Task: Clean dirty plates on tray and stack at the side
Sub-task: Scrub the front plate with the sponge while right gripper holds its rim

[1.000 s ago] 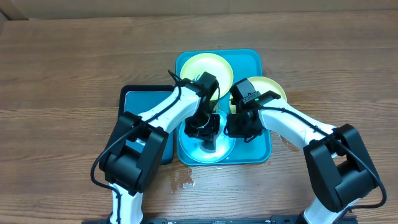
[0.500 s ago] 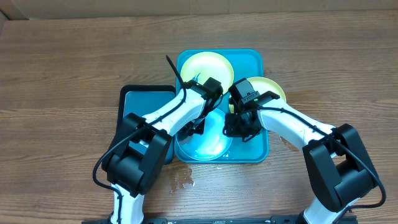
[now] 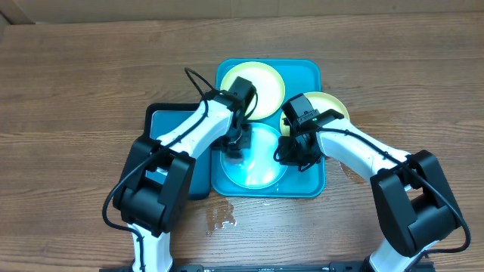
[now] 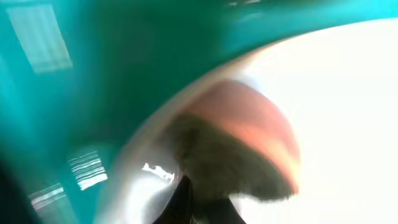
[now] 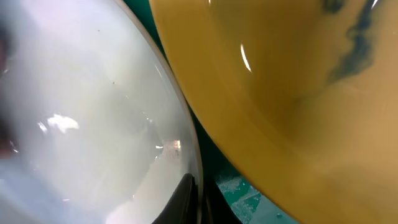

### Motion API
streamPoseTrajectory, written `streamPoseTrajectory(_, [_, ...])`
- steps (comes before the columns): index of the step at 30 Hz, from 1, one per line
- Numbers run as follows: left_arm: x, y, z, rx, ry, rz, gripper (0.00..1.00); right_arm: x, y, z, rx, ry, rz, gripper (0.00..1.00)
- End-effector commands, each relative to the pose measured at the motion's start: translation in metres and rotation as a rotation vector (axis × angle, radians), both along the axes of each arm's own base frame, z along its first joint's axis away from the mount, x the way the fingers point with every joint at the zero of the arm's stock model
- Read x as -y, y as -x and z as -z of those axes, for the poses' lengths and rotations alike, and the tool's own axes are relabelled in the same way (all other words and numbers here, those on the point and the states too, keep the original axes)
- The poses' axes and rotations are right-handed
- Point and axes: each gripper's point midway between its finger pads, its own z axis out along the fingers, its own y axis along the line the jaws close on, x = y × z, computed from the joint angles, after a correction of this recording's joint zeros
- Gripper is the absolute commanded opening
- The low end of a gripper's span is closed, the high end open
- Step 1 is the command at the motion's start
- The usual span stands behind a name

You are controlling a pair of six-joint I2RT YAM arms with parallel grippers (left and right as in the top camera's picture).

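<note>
Near plate (image 3: 257, 170) sits on the tray's (image 3: 310, 185) near half. The left gripper (image 3: 236, 147) is at its left rim, pinched on a blurry orange-brown pad (image 4: 249, 143), and the right gripper (image 3: 293, 157) is closed at its right rim. Far plate (image 3: 265, 79) sits behind it, and a third plate (image 3: 333, 106) overhangs the tray's right edge.

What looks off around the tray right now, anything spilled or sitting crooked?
A wet-looking patch sits on the wooden table just off the near-left corner of the tray, possibly a spill. The right-hand plate overhangs the tray's right rim instead of lying fully inside.
</note>
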Motion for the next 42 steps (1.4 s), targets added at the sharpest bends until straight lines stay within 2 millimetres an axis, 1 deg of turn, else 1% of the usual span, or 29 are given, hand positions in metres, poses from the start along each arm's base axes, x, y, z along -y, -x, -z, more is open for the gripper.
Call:
streamPoseTrajectory(1, [0.086,0.044,0.003,-0.210,0.421,0.122,0.04,0.002,0.003,0.006,0.002,0.029,-0.025,0.04])
streamPoseTrajectory(2, [0.095,0.046,0.002,-0.213,0.459,0.137,0.04,0.002,0.003,0.006,0.002,0.029,-0.026,0.04])
streamPoseTrajectory(3, [0.099,0.047,0.003,-0.214,0.467,0.145,0.04,0.003,0.003,0.006,0.001,0.029,-0.025,0.04])
streamPoseTrajectory(6, [0.104,0.053,0.011,-0.229,0.457,0.158,0.04,0.003,0.003,0.006,-0.001,0.030,-0.025,0.04])
streamPoseTrajectory(10, [0.099,0.062,0.014,-0.276,0.432,0.140,0.04,0.003,0.004,0.006,-0.005,0.033,-0.025,0.04])
streamPoseTrajectory(13, [0.089,0.066,0.011,-0.307,0.411,0.114,0.04,0.003,0.004,0.006,-0.005,0.032,-0.025,0.04])
streamPoseTrajectory(14, [0.082,0.066,0.012,-0.315,0.387,0.100,0.04,0.003,0.004,0.006,-0.005,0.032,-0.025,0.04])
streamPoseTrajectory(16, [0.061,0.064,0.016,-0.317,0.291,0.044,0.04,0.003,0.004,0.006,-0.005,0.033,-0.025,0.04])
streamPoseTrajectory(18, [0.031,0.058,0.022,-0.285,0.141,-0.017,0.04,0.003,0.004,0.006,-0.005,0.033,-0.025,0.04])
streamPoseTrajectory(20, [0.001,0.048,0.023,-0.233,0.000,-0.055,0.05,0.003,0.004,0.006,-0.005,0.033,-0.025,0.04])
streamPoseTrajectory(22, [-0.027,0.040,0.021,-0.177,-0.131,-0.082,0.04,0.003,0.004,0.006,-0.005,0.032,-0.025,0.04])
streamPoseTrajectory(24, [-0.048,0.034,0.017,-0.130,-0.241,-0.103,0.04,0.003,0.004,0.006,-0.005,0.032,-0.025,0.04])
streamPoseTrajectory(27, [-0.075,0.025,0.010,-0.063,-0.383,-0.132,0.04,0.003,0.004,0.006,-0.005,0.032,-0.025,0.04])
streamPoseTrajectory(30, [-0.090,0.019,0.004,-0.019,-0.467,-0.143,0.04,0.003,0.004,0.006,-0.005,0.032,-0.025,0.04])
streamPoseTrajectory(34, [-0.101,0.017,-0.008,0.003,-0.538,-0.189,0.04,0.003,0.004,0.006,-0.005,0.032,-0.025,0.04])
streamPoseTrajectory(36, [-0.101,0.015,-0.014,0.009,-0.545,-0.207,0.04,0.003,0.004,0.006,-0.005,0.032,-0.025,0.04])
streamPoseTrajectory(39, [-0.093,0.008,-0.030,0.018,-0.516,-0.230,0.04,0.003,0.004,0.006,-0.005,0.032,-0.025,0.04])
streamPoseTrajectory(42, [-0.077,0.000,-0.048,0.034,-0.421,-0.246,0.04,0.003,0.004,0.006,-0.005,0.032,-0.025,0.04])
